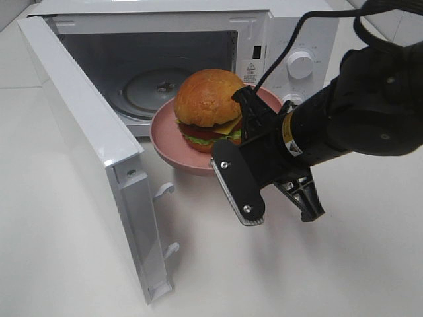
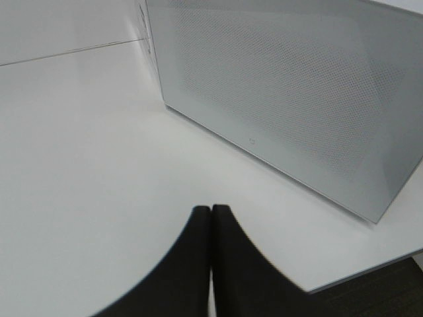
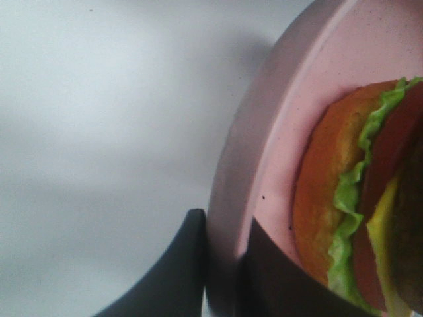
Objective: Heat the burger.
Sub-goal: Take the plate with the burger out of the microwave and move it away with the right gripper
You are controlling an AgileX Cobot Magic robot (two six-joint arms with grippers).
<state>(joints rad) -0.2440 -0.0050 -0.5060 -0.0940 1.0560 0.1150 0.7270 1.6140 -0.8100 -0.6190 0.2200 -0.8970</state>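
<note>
White tabletop, microwave (image 1: 198, 59) door open. My right gripper (image 3: 221, 264) pinches the pink plate (image 1: 173, 146) rim — burger (image 1: 208, 109) sits on it, just outside the cavity mouth, which lies straight beyond. Left gripper (image 2: 210, 218) pressed together, empty, out left of the open door — right arm nearer.

The microwave (image 1: 198, 59) is placed at the rear edge of the table (image 1: 66, 264), its door (image 1: 92, 152) swung open toward the front-left. The plate (image 1: 173, 148) is positioned in front of the microwave's opening, and the burger (image 1: 206, 109) is seated on it. The right gripper (image 3: 221, 264) is located at the plate's rim, on the side toward the table's front-right.
</note>
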